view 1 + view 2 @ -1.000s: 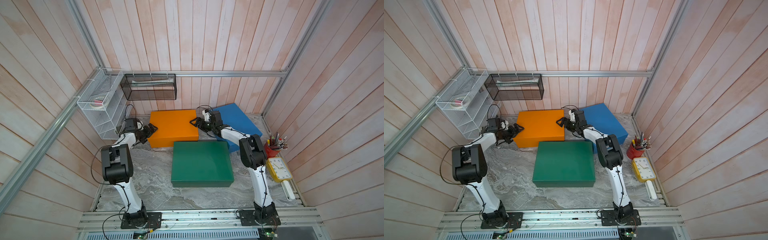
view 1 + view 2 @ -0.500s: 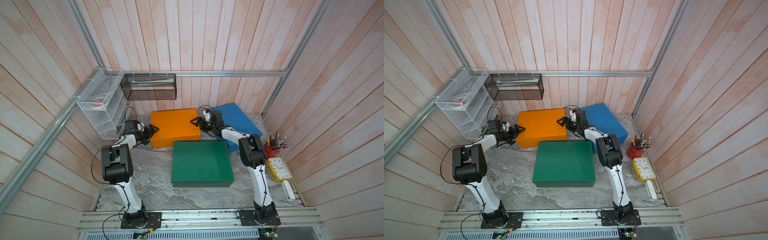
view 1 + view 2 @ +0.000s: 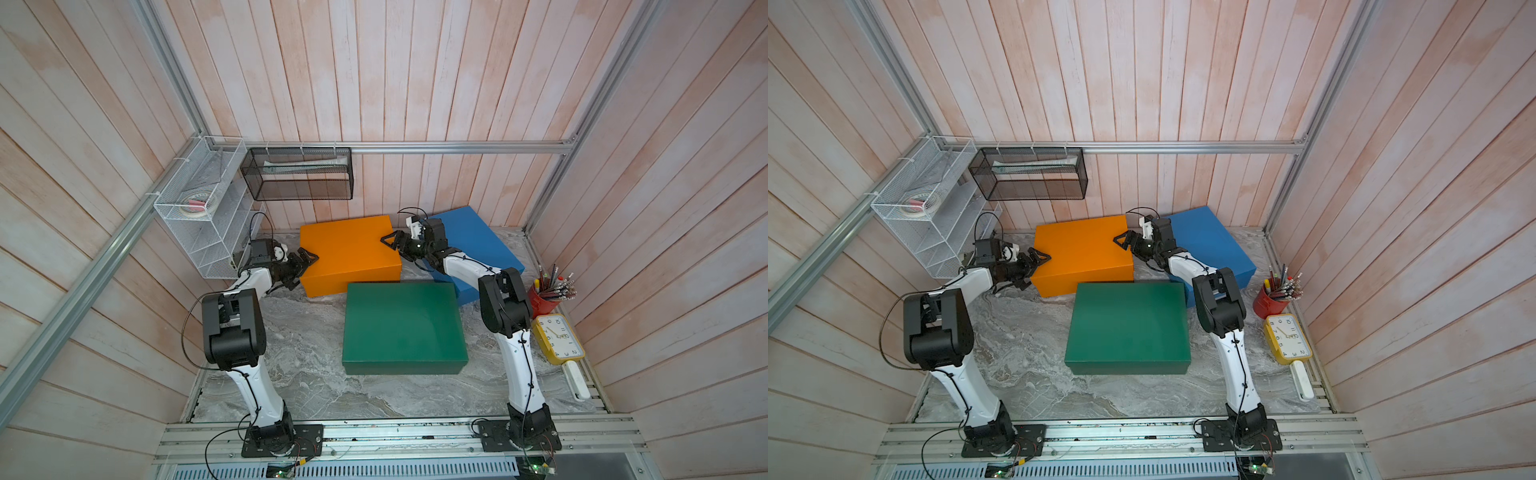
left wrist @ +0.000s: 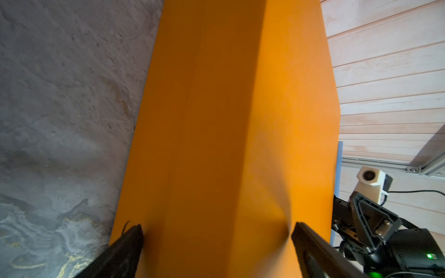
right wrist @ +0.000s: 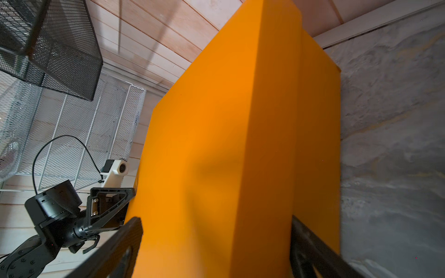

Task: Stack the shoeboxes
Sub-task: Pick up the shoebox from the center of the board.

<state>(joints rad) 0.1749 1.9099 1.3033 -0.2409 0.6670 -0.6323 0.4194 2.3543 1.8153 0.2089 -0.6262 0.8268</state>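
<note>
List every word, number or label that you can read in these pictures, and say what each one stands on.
"10", "2", "3", "4": hour numbers on the face of the yellow clock; the other numbers on the dial are too small to read with certainty.
No text or label shows on the orange box, the blue box or the green box.
Nothing can be read on the red cup of pencils.

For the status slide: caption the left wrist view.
Open left gripper at one end of the orange shoebox; right gripper at the other end.
</note>
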